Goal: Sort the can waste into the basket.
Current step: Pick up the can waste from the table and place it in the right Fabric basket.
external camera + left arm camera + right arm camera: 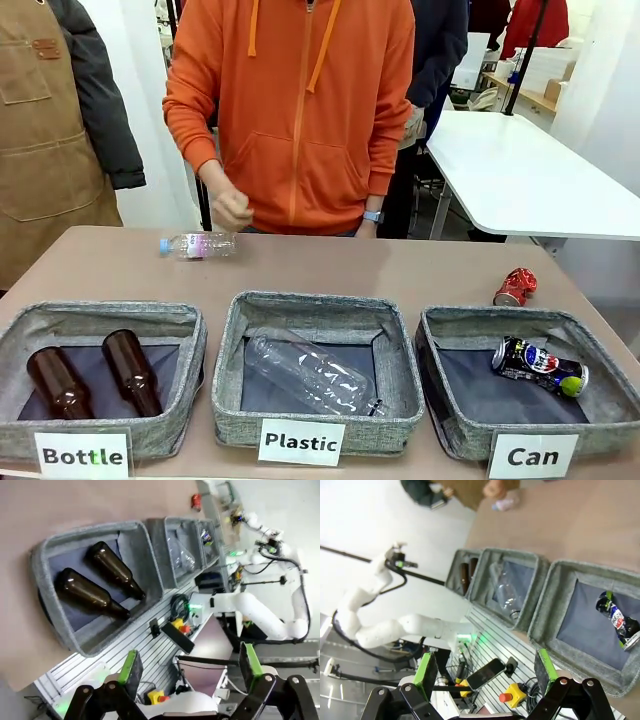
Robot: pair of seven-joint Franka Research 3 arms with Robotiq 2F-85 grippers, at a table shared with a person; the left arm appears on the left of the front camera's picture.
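Note:
A black dented can (pixel 540 366) with a red-white-blue logo lies inside the grey "Can" basket (pixel 432 385) at the right. A crushed red can (pixel 515 287) lies on the table just behind that basket. In the right wrist view the black can (pixel 618 622) rests in the basket (pixel 555 597), well beyond my open right gripper (pixel 485 672). My left gripper (pixel 190 667) is open too, off the table's near edge; its view catches the red can (pixel 196 500) far off and the can basket (pixel 212 555) small.
The "Bottle" basket (pixel 195 370) holds two brown glass bottles (pixel 130 372). The "Plastic" basket (pixel 228 350) holds a clear bottle (pixel 305 372). Another clear bottle (pixel 198 245) lies at the far edge beside the person's hand (pixel 232 210). A white table (pixel 530 180) stands behind, right.

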